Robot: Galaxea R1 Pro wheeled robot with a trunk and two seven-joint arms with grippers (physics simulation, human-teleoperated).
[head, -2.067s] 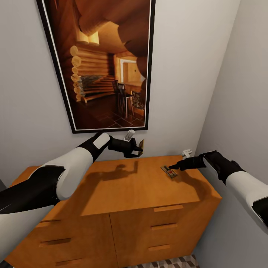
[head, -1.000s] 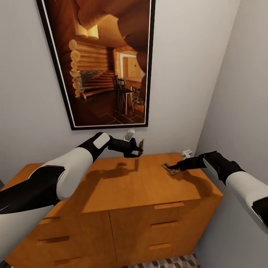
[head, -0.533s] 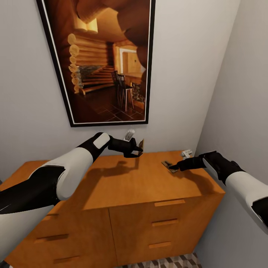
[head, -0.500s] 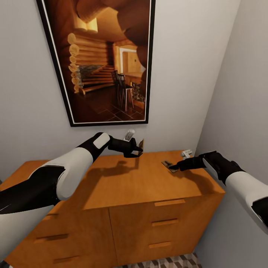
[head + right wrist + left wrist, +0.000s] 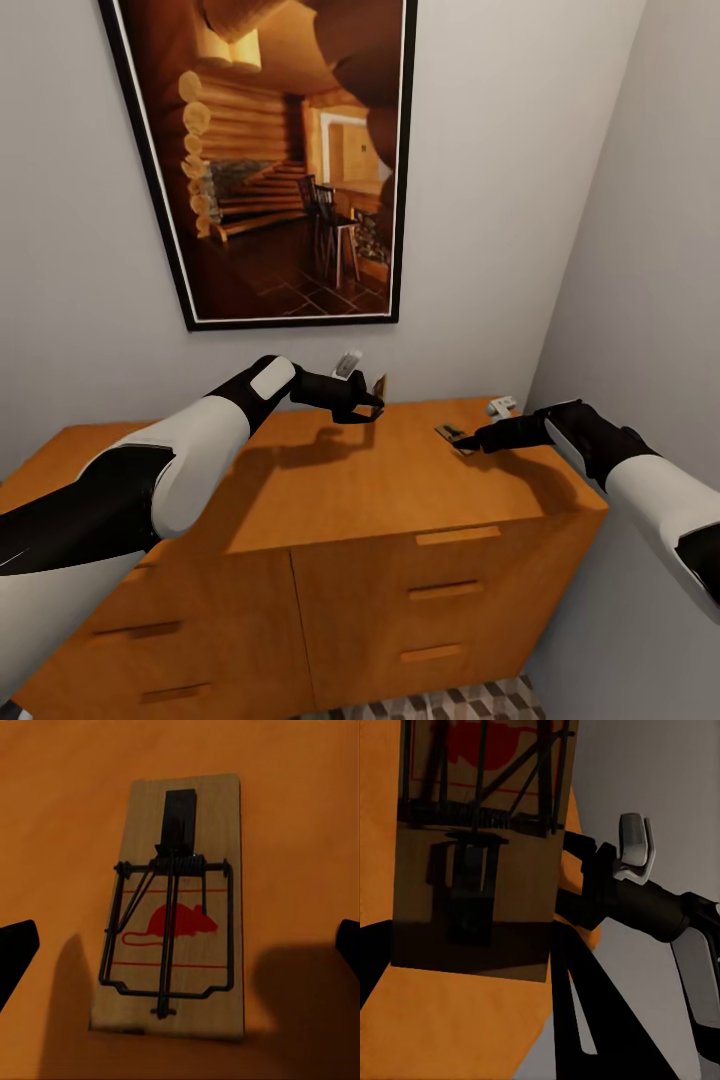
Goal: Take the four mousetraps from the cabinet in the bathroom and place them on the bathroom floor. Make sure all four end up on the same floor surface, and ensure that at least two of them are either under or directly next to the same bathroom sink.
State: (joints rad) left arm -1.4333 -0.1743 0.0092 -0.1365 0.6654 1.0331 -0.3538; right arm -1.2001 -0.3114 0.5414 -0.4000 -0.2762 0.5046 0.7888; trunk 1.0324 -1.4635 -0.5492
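Flat mousetrap (image 5: 452, 435) lies on the cabinet (image 5: 330, 480) top, toward the right rear corner, board flat with the wire bar and red mouse print facing up in the right wrist view (image 5: 174, 945). Right gripper (image 5: 466, 444) sits right at its near edge, fingers spread wide — the tips show at both sides of the wrist view with the trap between them, not touching. Step in hand looks like picking this trap. To do it well: centre the board between the fingers, come down low enough to catch the thin edges, close across the short width, keep clear of the wire spring, lift straight so it doesn't skid toward the rear edge.

Left gripper (image 5: 372, 397) is closed on another trap (image 5: 379, 386), held upright above the rear edge of the cabinet top near the middle; the left wrist view shows its board close up (image 5: 480, 847). The pale piece at the far right rear corner is the right wrist's camera mount, and a small pale item (image 5: 347, 362) — the left wrist's own camera mount — shows against the wall behind the left gripper.

Cabinet top is smooth orange-brown wood, drawers below with bar handles. Grey walls meet in a tight corner at right, a framed picture (image 5: 270, 160) hangs above, a strip of cube-pattern bathroom floor (image 5: 440, 700) shows at the foot.
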